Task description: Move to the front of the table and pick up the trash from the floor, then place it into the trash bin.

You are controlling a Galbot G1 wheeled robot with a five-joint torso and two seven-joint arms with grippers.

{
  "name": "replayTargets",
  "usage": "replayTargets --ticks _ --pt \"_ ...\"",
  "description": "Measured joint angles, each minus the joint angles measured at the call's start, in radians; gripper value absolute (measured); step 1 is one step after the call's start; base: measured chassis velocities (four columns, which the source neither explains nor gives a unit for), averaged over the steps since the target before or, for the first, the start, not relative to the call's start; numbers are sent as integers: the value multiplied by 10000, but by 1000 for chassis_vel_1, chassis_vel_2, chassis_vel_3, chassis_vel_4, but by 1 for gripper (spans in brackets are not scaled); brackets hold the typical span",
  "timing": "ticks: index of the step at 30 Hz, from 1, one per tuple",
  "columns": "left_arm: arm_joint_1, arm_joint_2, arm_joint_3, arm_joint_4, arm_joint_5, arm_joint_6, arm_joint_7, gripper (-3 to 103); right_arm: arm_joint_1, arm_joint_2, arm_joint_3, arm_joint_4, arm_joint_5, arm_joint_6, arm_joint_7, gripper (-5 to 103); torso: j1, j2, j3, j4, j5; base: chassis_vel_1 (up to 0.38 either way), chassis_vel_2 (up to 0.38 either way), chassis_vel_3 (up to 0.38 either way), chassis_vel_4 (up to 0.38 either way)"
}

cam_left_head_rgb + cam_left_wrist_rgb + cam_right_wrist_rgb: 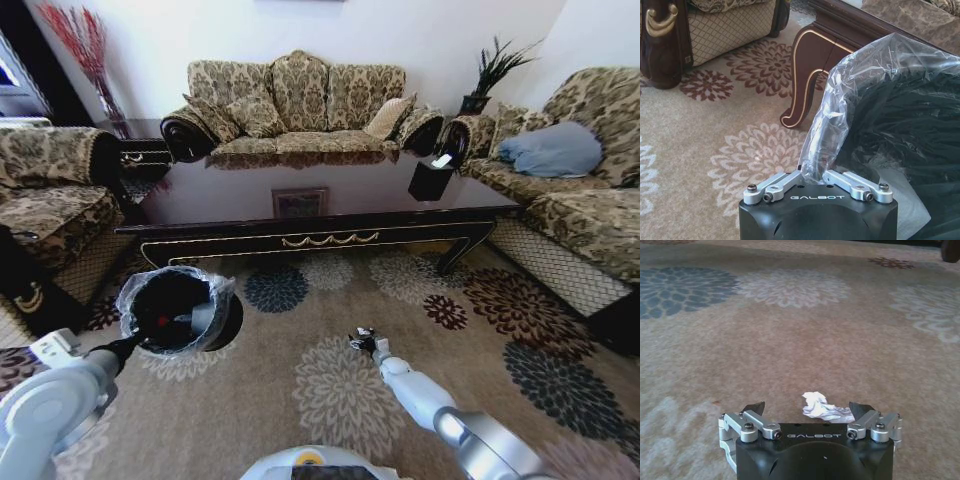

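Observation:
The dark glossy table (320, 238) stands across the carpet ahead of me. My left gripper (124, 347) (812, 175) is shut on the rim of the black trash bin (178, 311) (900, 125), pinching its clear bag liner. Inside the bin lies a bottle with a red cap (172, 321). My right gripper (364, 342) (807, 408) is low over the carpet and open. A piece of trash, crumpled white paper (816, 404), lies on the floor between its fingertips (754, 407), nearer one of them.
Patterned sofas ring the table: an armchair (50, 200) at left, a sofa (300, 110) behind, another (585, 215) at right. A black tissue box (431, 178) sits on the table. A carved table leg (805, 85) is close beside the bin.

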Motion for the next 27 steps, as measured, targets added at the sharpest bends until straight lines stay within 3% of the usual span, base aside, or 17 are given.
replayTargets --ticks 6,9,15,17,20,21,22,24,27 --pt "13 -23 24 -36 41 0 9 0 40 4 160 -104 4 4 5 89 0 0 0 0 0 0 0 0 0" --pt "38 -40 34 -43 95 -2 11 0 42 20 228 -131 -6 12 10 74 0 0 0 0 0 0 0 0 0" --pt "74 -72 51 -89 167 -9 31 0 -18 -47 282 -87 -35 34 7 57 0 0 0 0 1 0 0 0 0" --pt "86 -79 54 -104 191 -15 43 0 -59 -101 301 -52 -76 49 -10 47 0 0 0 0 0 0 0 0 0" --pt "102 -82 54 -120 216 -20 45 0 -96 -160 331 -41 -180 70 -36 41 0 0 0 0 0 0 0 0 0" --pt "106 -84 55 -132 222 -22 49 0 -115 -189 350 -39 -242 91 -47 30 0 0 0 0 0 0 0 0 0" --pt "109 -87 55 -141 226 -24 53 0 -132 -213 362 -38 -292 109 -58 30 0 0 0 0 0 0 0 0 0" --pt "120 -99 63 -155 241 -28 54 0 -175 -259 404 -38 -402 152 -106 19 0 0 -1 0 1 0 0 0 0" --pt "129 -112 76 -161 259 -28 63 0 -208 -282 455 -41 -505 186 -172 14 0 0 0 0 0 0 0 0 0"
